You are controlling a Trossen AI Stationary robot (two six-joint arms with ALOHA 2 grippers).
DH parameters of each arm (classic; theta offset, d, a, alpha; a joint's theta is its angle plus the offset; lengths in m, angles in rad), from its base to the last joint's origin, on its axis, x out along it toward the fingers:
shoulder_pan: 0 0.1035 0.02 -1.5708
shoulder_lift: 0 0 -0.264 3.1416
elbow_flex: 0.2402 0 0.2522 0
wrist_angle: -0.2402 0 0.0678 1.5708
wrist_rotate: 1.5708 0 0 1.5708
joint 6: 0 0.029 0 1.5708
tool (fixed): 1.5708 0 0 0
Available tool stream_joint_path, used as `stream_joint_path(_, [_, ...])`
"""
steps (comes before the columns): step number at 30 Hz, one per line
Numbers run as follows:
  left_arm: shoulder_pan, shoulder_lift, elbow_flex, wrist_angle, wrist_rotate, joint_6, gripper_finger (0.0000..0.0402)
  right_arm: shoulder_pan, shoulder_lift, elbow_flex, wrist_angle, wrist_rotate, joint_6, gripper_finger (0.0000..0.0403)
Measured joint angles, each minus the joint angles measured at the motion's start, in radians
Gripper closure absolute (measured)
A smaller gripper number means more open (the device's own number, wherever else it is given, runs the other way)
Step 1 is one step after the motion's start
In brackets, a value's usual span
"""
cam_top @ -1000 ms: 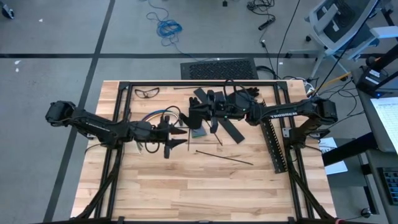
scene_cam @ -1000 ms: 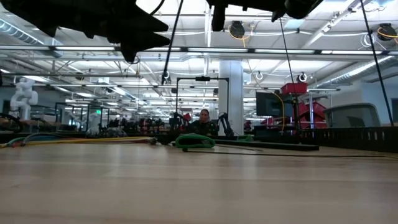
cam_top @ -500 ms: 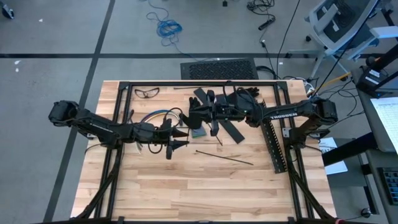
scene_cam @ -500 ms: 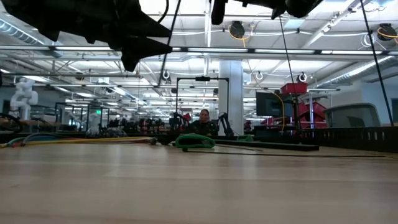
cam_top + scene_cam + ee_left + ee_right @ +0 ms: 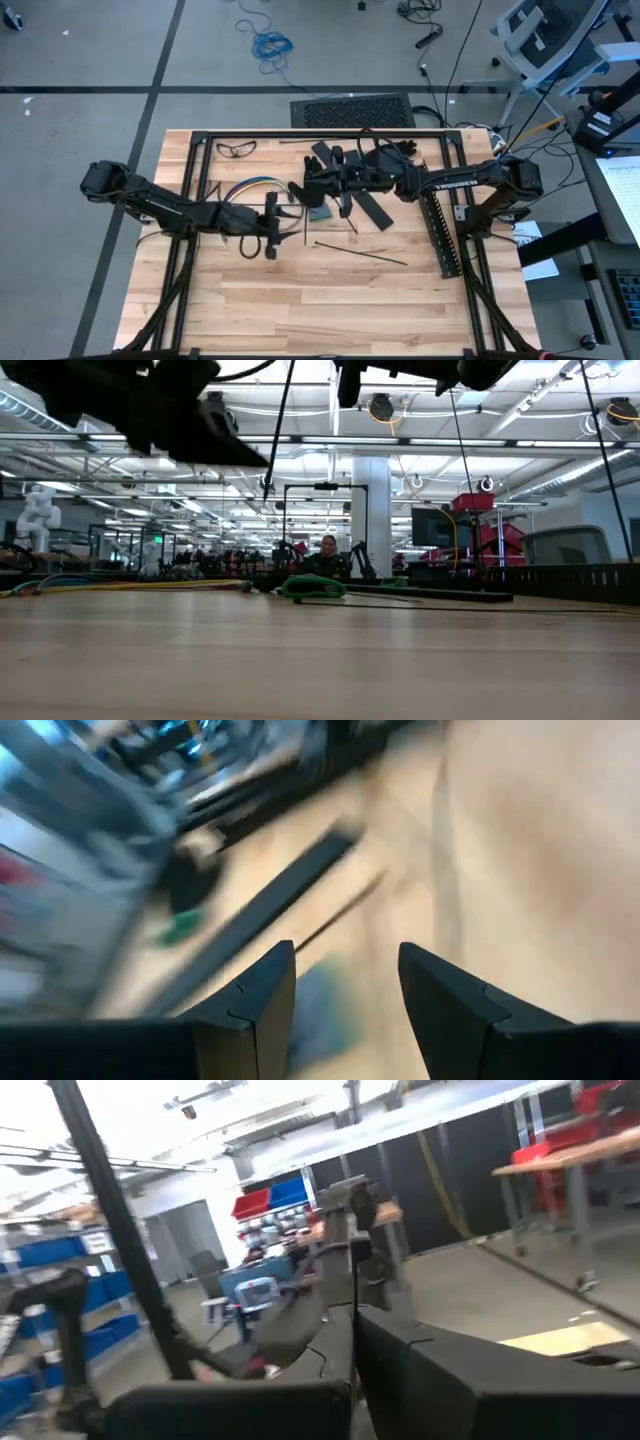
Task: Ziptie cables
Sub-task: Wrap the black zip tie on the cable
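The left claw [image 5: 270,222] hangs above the desk [image 5: 300,300], left of centre, and has turned since a second ago: its fingers still point toward the right arm, but the claw has rolled about its own length and has come lower. In the left wrist view the two dark fingers [image 5: 258,1005] stand partly apart with nothing between them, only blurred desk surface and a long dark strip beyond. The blur suggests the wrist is mid-swing.

The cables [image 5: 245,190], a fan of yellow, blue and green wires, lie on the desk just behind the left claw, toward the back edge, apart from it. With the claw rolled they show more fully from above than they did a moment ago. No claw has hold of them.

The right claw [image 5: 308,190] sits above the clutter of black parts at the desk's middle back, much where it was a second ago, its fingers pressed fully together; whether a thin zip tie is pinched there cannot be told. A thin black stick [image 5: 360,252] lies loose on the wood, and safety glasses [image 5: 236,149] rest near the back left corner.

The left claw's turn reads as re-aiming for an approach, so bundling looks barely begun: the wires are still loose and untied.
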Motion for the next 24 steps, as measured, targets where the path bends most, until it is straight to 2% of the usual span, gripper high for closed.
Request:
stream_joint_path(4, [-0.021,0.0,0.011,-0.098,-0.195,0.457,0.0226,-0.001,0.0,0.0,0.0,-0.012,0.083,0.0403])
stream_joint_path(7, [-0.029,0.0,0.022,-0.074,-0.236,0.691,0.0226,-0.004,0.0,0.0,0.002,-0.017,0.196,0.0403])
stream_joint_path(11, [-0.07,-0.001,0.114,-0.063,-0.234,0.819,0.0226,-0.042,0.0,0.0,-0.022,0.049,0.537,0.0403])
stream_joint_path(13, [-0.102,-0.001,0.162,-0.066,-0.229,0.893,0.0226,-0.074,0.0,0.0,-0.05,0.081,0.659,0.0403])
stream_joint_path(18, [-0.166,-0.003,0.269,-0.082,-0.239,1.013,0.0226,-0.141,0.0,0.001,-0.111,0.069,0.783,0.0403])
stream_joint_path(24, [-0.212,-0.026,0.304,-0.094,-0.318,1.066,0.0226,-0.16,0.0,0.001,-0.159,0.067,0.859,0.0403])
